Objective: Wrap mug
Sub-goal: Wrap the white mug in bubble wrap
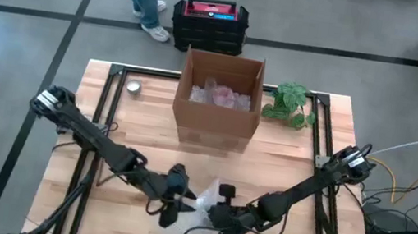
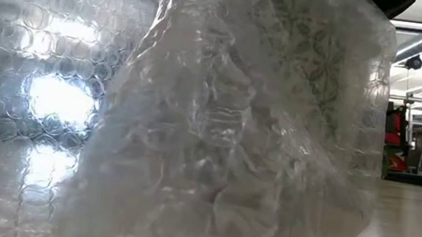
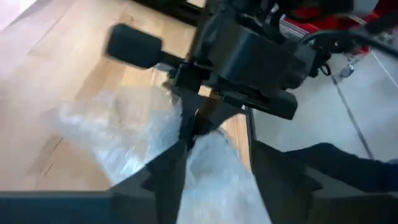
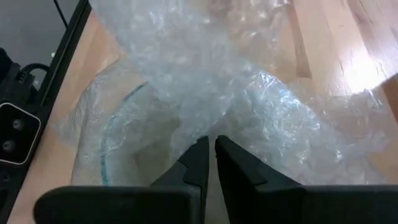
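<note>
The table (image 1: 148,137) carries a box (image 1: 219,102) at its far middle, with a plant (image 1: 292,104) to the box's right. At the near edge the bubble wrap (image 1: 204,203) lies bunched over the mug (image 4: 121,134) — only a blue-edged rim shows through. The right gripper (image 4: 208,149) has its fingers nearly pressed together, pinching a fold of wrap. The left gripper (image 3: 214,155) meets it from the left, fingers spread around the wrap.
</note>
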Robot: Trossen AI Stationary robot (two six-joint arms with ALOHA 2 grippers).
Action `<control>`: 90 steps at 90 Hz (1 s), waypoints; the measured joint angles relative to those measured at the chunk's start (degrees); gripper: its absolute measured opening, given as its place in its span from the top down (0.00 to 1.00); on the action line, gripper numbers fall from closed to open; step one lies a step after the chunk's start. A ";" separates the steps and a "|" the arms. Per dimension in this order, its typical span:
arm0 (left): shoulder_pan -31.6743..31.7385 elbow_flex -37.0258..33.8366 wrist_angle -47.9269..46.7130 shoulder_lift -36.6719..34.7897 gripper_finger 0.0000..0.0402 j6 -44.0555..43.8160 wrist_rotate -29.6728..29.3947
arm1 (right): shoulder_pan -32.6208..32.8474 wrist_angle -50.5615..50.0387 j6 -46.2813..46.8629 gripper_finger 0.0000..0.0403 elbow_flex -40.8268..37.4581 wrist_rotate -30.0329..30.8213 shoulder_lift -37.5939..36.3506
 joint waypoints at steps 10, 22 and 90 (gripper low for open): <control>-3.99 0.00 -8.40 -2.58 0.49 -7.95 -1.29 | -0.02 0.02 -0.41 0.95 0.00 0.02 0.00; -10.28 -1.81 -18.25 -0.90 0.50 -17.92 -9.02 | -0.02 0.07 -0.53 0.95 0.00 0.04 0.00; -0.69 2.82 18.98 19.96 0.85 12.67 -7.18 | -0.26 -0.14 -1.73 0.95 -0.02 0.19 0.04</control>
